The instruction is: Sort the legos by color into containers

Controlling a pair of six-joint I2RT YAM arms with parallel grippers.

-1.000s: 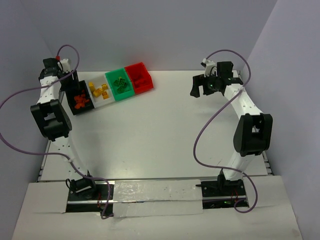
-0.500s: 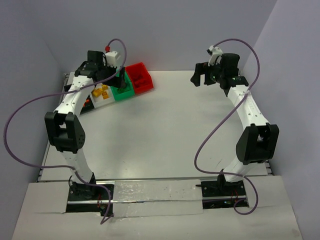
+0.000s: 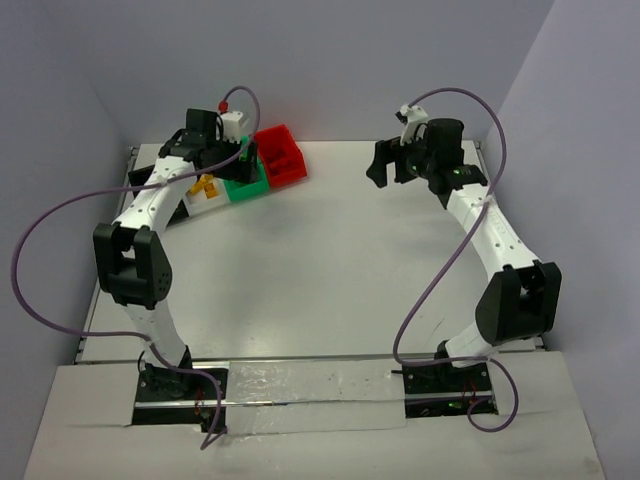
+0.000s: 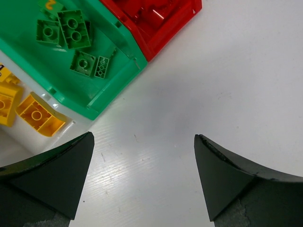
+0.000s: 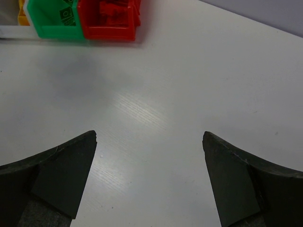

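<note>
Left end effector (image 4: 143, 139) now by slanted bins (image 4: 113, 90)

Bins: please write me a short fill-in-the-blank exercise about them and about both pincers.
The green bin holds ____ bricks. The white bin holds ____ bricks. The left pincer and the right pincer stand ____, holding nothing.
Missing words: green; yellow; open.
</note>
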